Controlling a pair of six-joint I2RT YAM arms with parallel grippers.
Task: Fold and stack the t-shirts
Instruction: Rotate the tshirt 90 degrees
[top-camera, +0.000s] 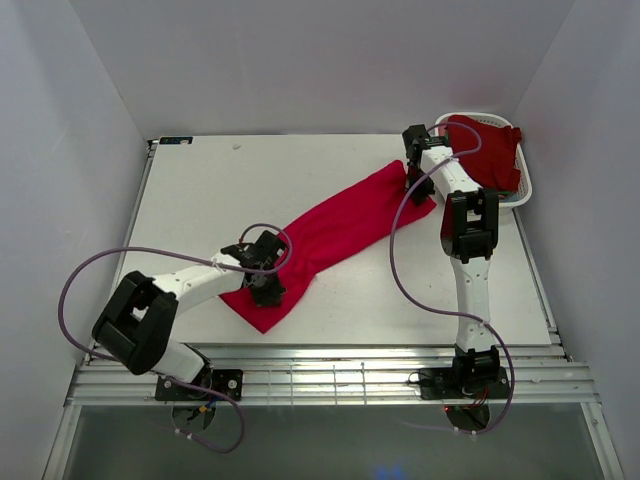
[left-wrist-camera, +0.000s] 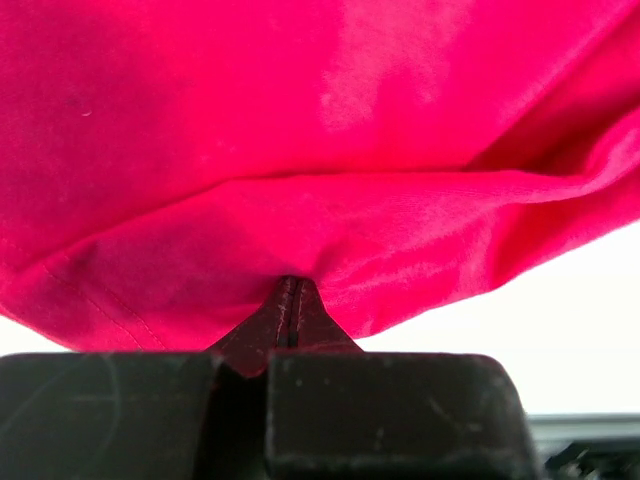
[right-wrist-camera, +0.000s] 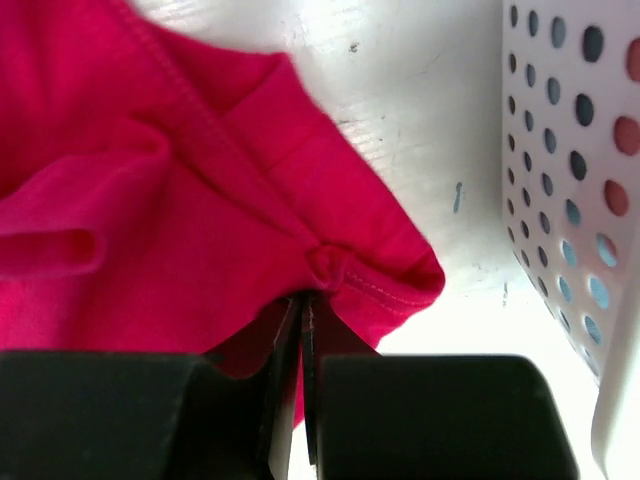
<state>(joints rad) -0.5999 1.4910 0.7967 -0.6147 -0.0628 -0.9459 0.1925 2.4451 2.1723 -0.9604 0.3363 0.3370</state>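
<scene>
Crimson cloth t-shirt (top-camera: 340, 232) spans the white table (top-camera: 200, 200) as a long diagonal band, running from near-left to far-right, mostly smooth. My left gripper (top-camera: 267, 287) is clamped on its near-left end. My right gripper (top-camera: 413, 186) is clamped on its far-right end, just beside the white slotted plastic basket (top-camera: 527, 190). A second, dark red t-shirt (top-camera: 488, 150) lies bunched in that basket. Only the left wrist view shows the cloth drawn into a peak at my closed jaws, with a stitched hem to the left. Only the right wrist view shows a small pucker at the hem gripped there, and the basket's perforated wall.
</scene>
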